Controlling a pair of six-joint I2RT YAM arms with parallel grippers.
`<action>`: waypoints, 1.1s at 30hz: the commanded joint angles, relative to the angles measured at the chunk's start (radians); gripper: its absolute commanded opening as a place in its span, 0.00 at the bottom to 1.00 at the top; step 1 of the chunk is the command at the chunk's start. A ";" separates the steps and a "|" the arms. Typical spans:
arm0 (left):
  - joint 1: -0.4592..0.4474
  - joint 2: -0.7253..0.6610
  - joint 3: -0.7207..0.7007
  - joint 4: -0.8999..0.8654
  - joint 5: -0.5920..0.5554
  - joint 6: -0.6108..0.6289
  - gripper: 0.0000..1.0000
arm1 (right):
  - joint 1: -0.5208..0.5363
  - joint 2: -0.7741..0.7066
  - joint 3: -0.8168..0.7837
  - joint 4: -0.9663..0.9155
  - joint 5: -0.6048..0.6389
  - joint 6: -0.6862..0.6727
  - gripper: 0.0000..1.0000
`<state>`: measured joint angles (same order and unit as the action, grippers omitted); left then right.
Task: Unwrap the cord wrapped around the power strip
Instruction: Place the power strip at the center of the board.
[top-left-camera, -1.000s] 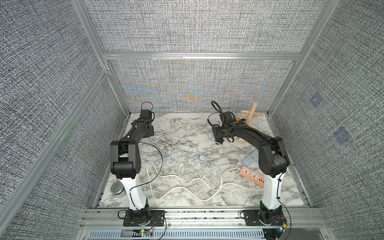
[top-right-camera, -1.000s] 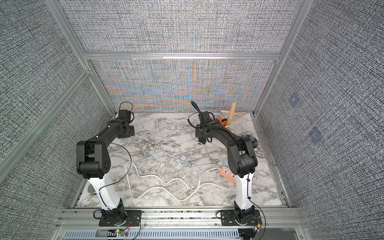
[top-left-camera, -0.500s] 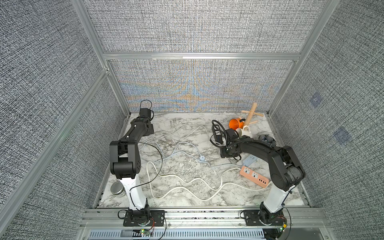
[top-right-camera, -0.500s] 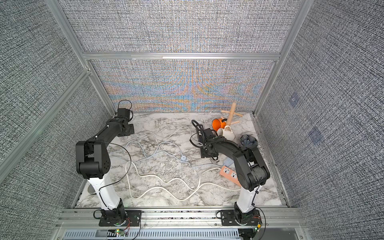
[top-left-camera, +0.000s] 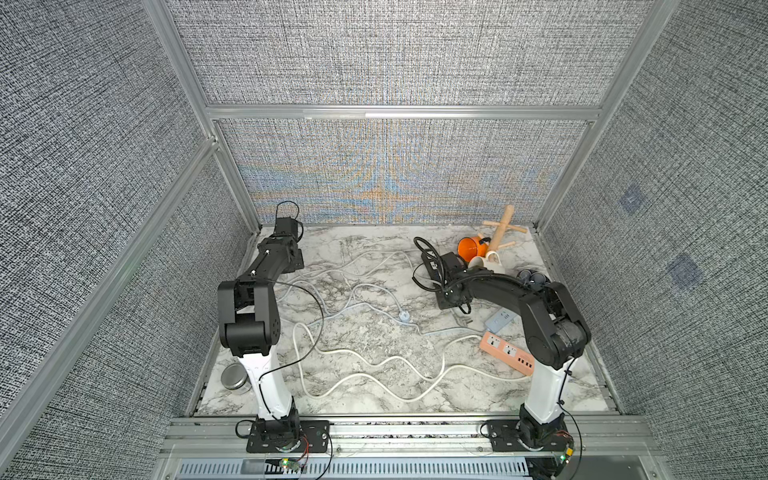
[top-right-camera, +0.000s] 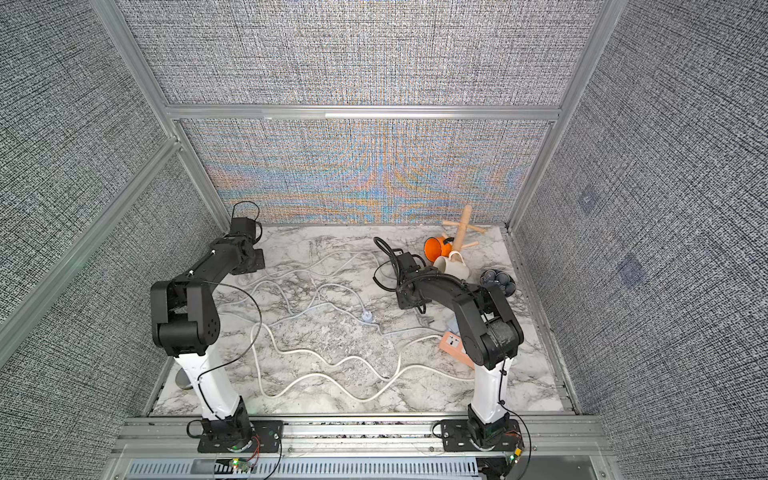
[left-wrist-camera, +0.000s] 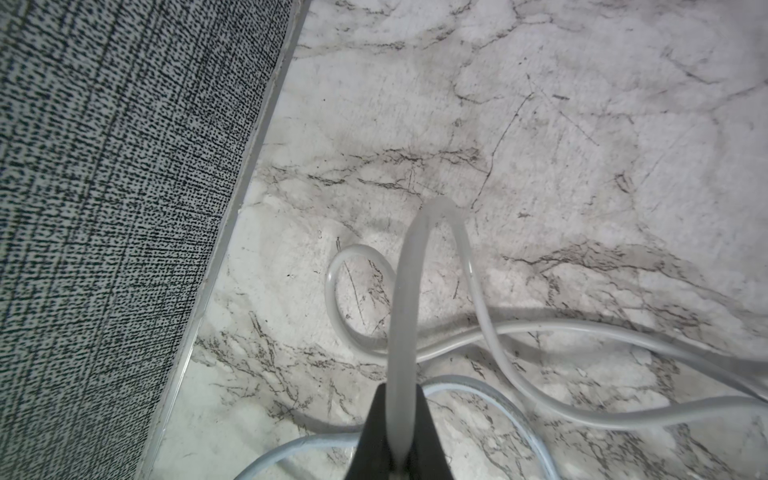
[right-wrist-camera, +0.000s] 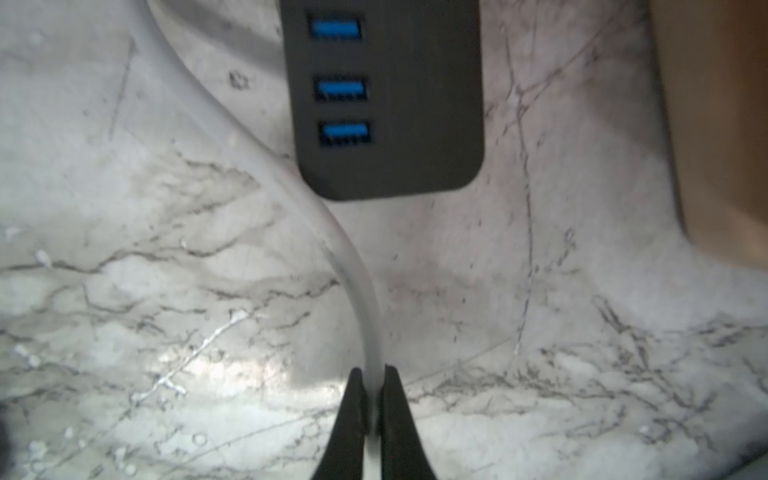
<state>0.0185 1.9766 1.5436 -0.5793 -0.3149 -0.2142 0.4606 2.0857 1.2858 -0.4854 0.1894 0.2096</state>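
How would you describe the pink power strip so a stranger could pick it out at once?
Look at the marble table's near right corner, beside the right arm's white base. The pink power strip lies flat there, slanted. It alone is salmon pink: beside it lies a pale blue-grey strip, farther back a black strip.

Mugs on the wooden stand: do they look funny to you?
No. The orange mug and the white mug seem to hang by their handles on the wooden stand's pegs. Nothing looks spilled.
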 joint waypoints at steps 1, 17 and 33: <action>0.015 0.008 0.012 -0.019 -0.016 0.001 0.00 | 0.002 0.029 0.056 0.022 0.031 -0.106 0.02; 0.039 0.076 0.040 0.023 0.013 -0.003 0.00 | -0.051 0.145 0.258 0.032 -0.049 -0.287 0.10; 0.026 -0.021 0.020 0.029 0.067 -0.010 0.48 | -0.067 -0.126 0.104 0.114 -0.209 -0.209 0.43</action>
<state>0.0418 1.9942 1.5543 -0.5331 -0.2501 -0.2176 0.4000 2.0098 1.4113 -0.4423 0.0174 -0.0193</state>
